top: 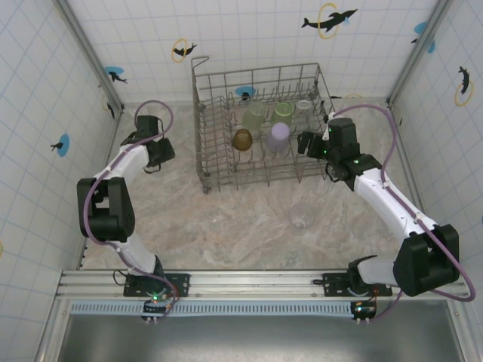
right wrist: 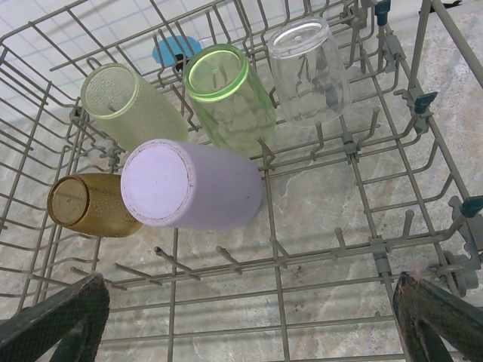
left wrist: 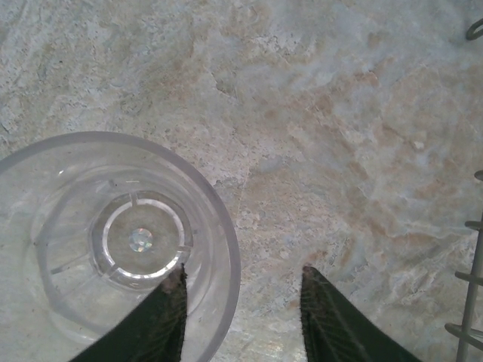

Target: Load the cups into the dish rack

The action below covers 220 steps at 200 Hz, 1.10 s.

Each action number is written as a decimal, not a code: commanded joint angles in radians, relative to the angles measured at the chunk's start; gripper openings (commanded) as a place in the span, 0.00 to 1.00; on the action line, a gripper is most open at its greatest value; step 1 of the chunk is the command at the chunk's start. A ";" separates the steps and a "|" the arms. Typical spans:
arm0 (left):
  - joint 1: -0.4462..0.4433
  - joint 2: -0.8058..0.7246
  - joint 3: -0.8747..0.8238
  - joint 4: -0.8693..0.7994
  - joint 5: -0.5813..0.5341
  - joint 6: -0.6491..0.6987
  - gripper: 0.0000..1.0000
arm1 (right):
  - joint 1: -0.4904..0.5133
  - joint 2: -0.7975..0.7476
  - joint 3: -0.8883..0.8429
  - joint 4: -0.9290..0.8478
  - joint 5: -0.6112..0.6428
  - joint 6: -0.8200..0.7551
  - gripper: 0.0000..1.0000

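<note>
The grey wire dish rack [top: 215, 162] stands at the back middle of the table. Inside it lie two pale green cups [right wrist: 128, 102] [right wrist: 226, 94], a clear one [right wrist: 308, 64], an amber one [right wrist: 87, 205] and a lilac one [right wrist: 192, 185]. My right gripper [right wrist: 249, 302] hangs open over the rack's right part [top: 304, 143], with nothing between its fingers. My left gripper [top: 158, 162] is left of the rack, over an upright clear cup [left wrist: 113, 241]. One finger [left wrist: 162, 317] is inside the cup and the other [left wrist: 332, 317] outside, apart from the wall; the gripper [left wrist: 243, 271] is open.
Another clear cup [top: 302, 216] stands on the marbled table in front of the rack, and a faint one [top: 215, 219] lies further left. Tiled walls close the back and both sides. The rack's wires [left wrist: 472, 286] are near my left gripper's right.
</note>
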 commanded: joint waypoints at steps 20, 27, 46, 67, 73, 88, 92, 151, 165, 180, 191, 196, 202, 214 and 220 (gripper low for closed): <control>0.002 0.031 -0.014 0.002 0.003 -0.002 0.25 | 0.006 -0.047 -0.028 0.011 0.006 0.004 1.00; 0.002 0.034 -0.013 -0.001 0.001 -0.002 0.21 | 0.006 -0.047 -0.028 0.007 0.006 0.004 1.00; 0.002 0.037 -0.010 -0.003 -0.008 0.000 0.03 | 0.006 -0.047 -0.024 0.006 0.006 0.005 1.00; 0.002 0.037 -0.006 -0.004 -0.012 0.002 0.00 | 0.005 -0.045 -0.018 0.004 0.001 0.006 1.00; 0.002 0.037 -0.005 -0.005 -0.012 0.003 0.00 | 0.005 -0.045 -0.017 0.002 0.000 0.007 1.00; 0.002 0.036 -0.002 -0.009 -0.012 0.006 0.00 | 0.006 -0.045 -0.012 -0.001 -0.002 0.010 1.00; 0.003 0.035 -0.002 -0.010 -0.011 0.008 0.00 | 0.006 -0.045 -0.011 0.000 -0.003 0.011 1.00; 0.004 -0.011 0.017 -0.019 0.000 0.003 0.00 | 0.008 -0.041 -0.002 -0.005 -0.012 0.015 1.00; 0.004 -0.025 0.025 -0.013 0.010 -0.005 0.00 | 0.008 -0.043 -0.010 0.000 -0.011 0.017 1.00; 0.005 -0.047 0.028 0.004 0.024 -0.017 0.00 | 0.006 -0.039 -0.005 -0.001 -0.013 0.014 1.00; 0.005 -0.064 0.027 0.022 0.035 -0.025 0.00 | 0.007 -0.035 -0.002 0.000 -0.014 0.013 1.00; 0.005 -0.074 0.027 0.031 0.040 -0.027 0.00 | 0.006 -0.033 0.000 0.001 -0.016 0.012 1.00; 0.004 -0.083 0.025 0.041 0.044 -0.030 0.00 | 0.007 -0.032 -0.001 0.006 -0.018 0.013 1.00; 0.004 -0.104 0.026 0.063 0.053 -0.035 0.00 | 0.007 -0.027 -0.001 0.016 -0.026 0.013 1.00; 0.004 -0.113 0.028 0.071 0.055 -0.036 0.00 | 0.006 -0.024 -0.002 0.018 -0.030 0.015 1.00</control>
